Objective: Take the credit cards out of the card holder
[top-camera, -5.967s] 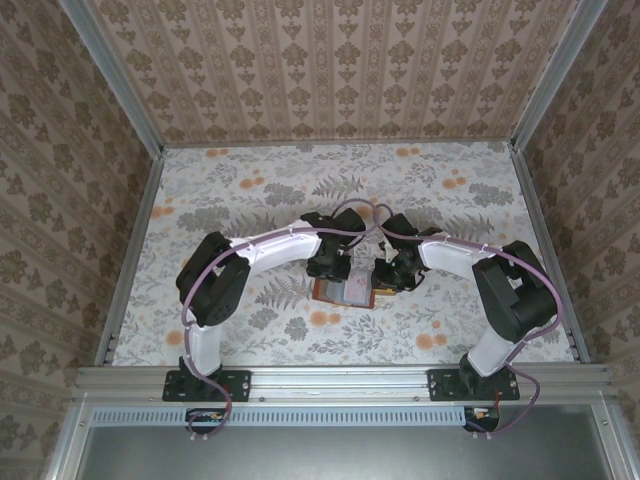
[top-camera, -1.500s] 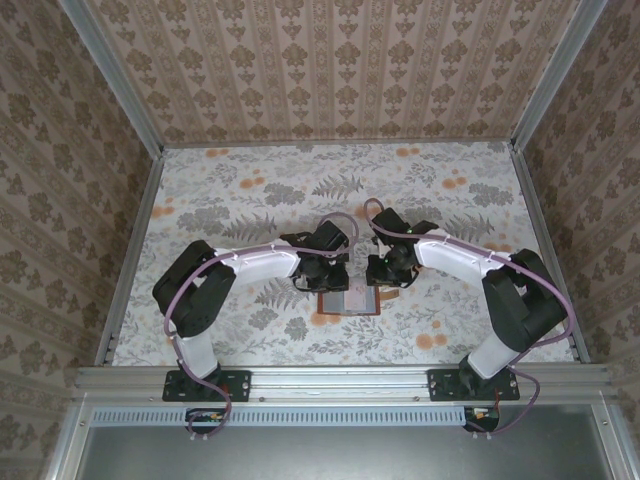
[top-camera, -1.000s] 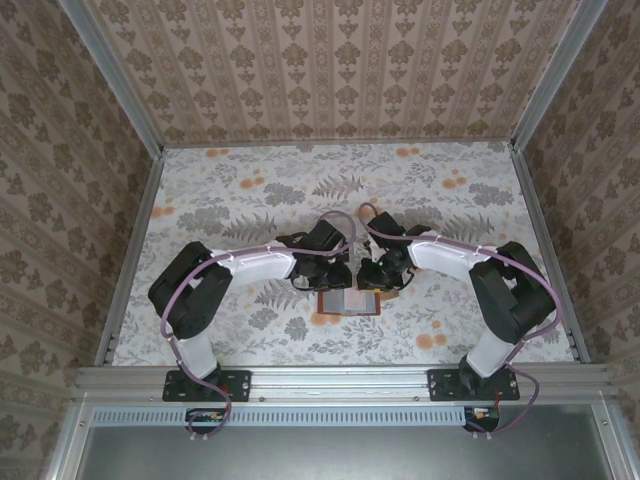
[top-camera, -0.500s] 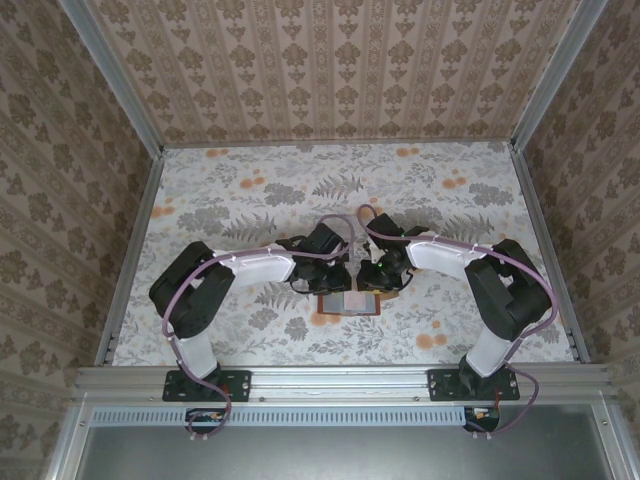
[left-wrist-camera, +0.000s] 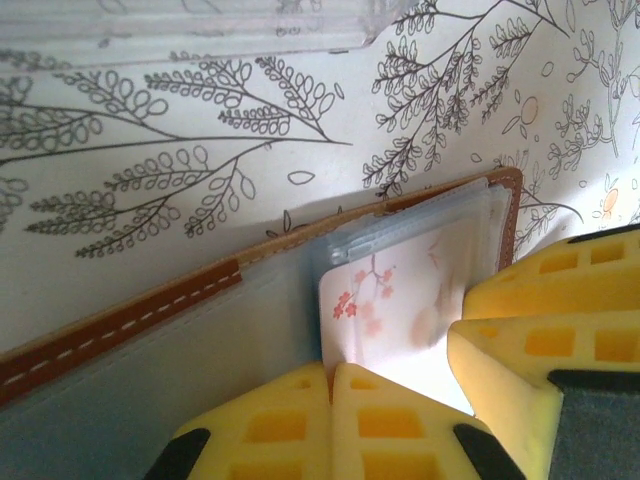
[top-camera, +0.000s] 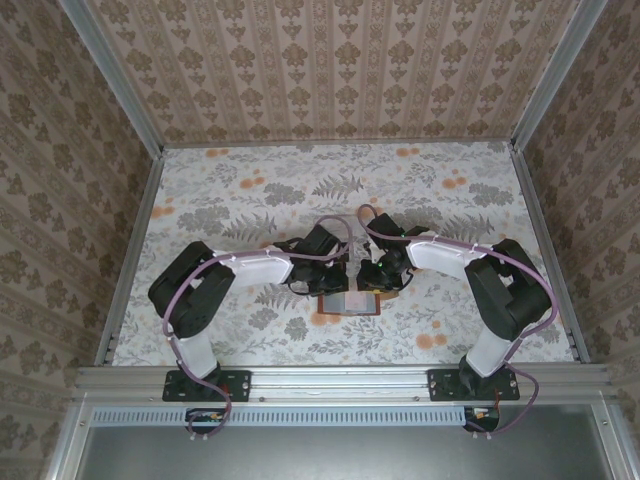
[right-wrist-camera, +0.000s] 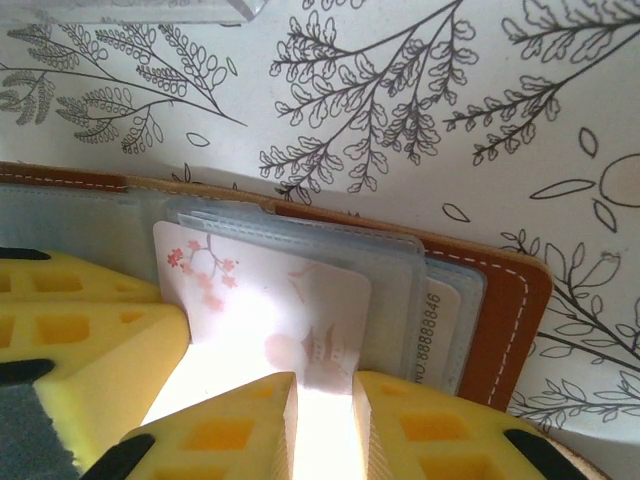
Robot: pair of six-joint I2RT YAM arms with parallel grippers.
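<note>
Floral-print table cloth inside a booth of patterned walls. The card holder lies open and flat near the middle of the cloth, inner pockets up, with both wrists bent down over its far edge. A pale blossom card stands partway out of the grey pockets on one half. A numbered card sits deeper in the pocket beside it, only its embossed strip showing, next to the card holder's stitched brown border. The left gripper is pressed fully closed over the card holder. The blossom card's corner runs straight into the seam between its fingers, so I read this as a pinch on that corner, placed there to draw the card out of its pocket. The right gripper comes onto the same half of the card holder from the opposite side. A narrow slot is left between its fingers and the blossom card's free edge lies in that slot. It clamps neither the card nor the pocket stack. Judgement: it is there to steady the card holder while the other arm pulls. Both grippers are touching or just beside the blossom card. A clear tray sits on the cloth beyond the card holder, apart from it, a likely place to drop cards. No card lies free of the card holder yet.
</note>
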